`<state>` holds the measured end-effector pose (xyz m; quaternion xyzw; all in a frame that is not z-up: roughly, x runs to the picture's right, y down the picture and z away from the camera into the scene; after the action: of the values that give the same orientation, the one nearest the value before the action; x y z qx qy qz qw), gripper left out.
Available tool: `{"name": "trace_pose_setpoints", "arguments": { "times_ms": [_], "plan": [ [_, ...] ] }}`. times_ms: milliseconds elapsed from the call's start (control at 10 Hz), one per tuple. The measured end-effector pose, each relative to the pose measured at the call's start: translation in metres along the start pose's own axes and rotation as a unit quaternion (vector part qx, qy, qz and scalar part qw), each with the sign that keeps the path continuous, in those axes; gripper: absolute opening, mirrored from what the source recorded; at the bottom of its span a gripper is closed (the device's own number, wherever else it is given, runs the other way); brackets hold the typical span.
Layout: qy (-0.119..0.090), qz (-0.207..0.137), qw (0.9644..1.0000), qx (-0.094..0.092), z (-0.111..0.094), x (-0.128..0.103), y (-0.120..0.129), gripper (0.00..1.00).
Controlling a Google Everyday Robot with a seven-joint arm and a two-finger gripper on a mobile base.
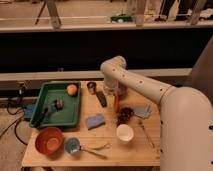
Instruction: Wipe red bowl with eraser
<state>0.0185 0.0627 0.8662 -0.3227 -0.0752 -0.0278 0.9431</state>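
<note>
find eraser [101, 98] just right of green tray [60, 84], red bowl [49, 140] by the tray's near edge. expect a light, stiff block (likely grippy); pinch across narrow sides. see gripper [117, 95] right of tray, beside eraser; spread or closed, cannot tell.
</note>
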Motion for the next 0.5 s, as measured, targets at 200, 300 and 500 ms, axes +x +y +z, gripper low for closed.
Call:
{"name": "trace_pose_setpoints", "arguments": {
  "times_ms": [200, 300, 500],
  "plan": [
    [-0.018, 0.009, 0.9996, 0.022, 0.0044, 0.0017, 0.0101, 0.8],
    [-0.032, 0.014, 0.9988, 0.034, 0.0081, 0.0023, 0.0131, 0.8],
    [-0.073, 0.027, 0.995, 0.064, 0.0119, -0.0007, 0.0145, 0.8]
  ]
}}
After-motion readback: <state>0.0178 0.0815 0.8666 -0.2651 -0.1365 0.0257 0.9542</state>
